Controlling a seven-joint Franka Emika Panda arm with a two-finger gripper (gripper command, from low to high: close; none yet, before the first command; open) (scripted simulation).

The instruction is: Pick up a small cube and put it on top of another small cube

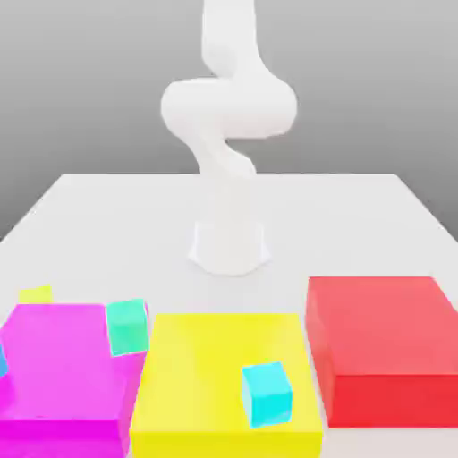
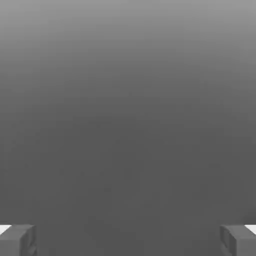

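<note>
The white arm (image 1: pixel 228 134) rises from its round base (image 1: pixel 229 246) at the middle of the pale table (image 1: pixel 107 215) and bends out of frame at 12 o'clock in the exterior view.

In the hand view the gripper (image 2: pixel 128 240) has its two grey fingers (image 2: pixel 17 240) set far apart, one at each lower corner, with nothing between them but a plain grey backdrop.

From the base, the lime cube (image 1: pixel 36 293) sits on the table out at 8 o'clock, just behind the far edge of the magenta block (image 1: pixel 63 376). The teal cube (image 1: pixel 127 326) lies nearer, at about 7 o'clock from the base, at the magenta block's far corner beside the yellow block (image 1: pixel 206 376); whether it rests on the magenta block or stands in the gap between the two blocks cannot be told. The two small cubes are apart, the teal one at 4 o'clock from the lime one.

A cyan cube (image 1: pixel 267 394) rests on top of the yellow block, toward its near side, at 6 o'clock from the base. The red block (image 1: pixel 385 349) lies at 4 o'clock from the base, just beside the yellow block.
</note>
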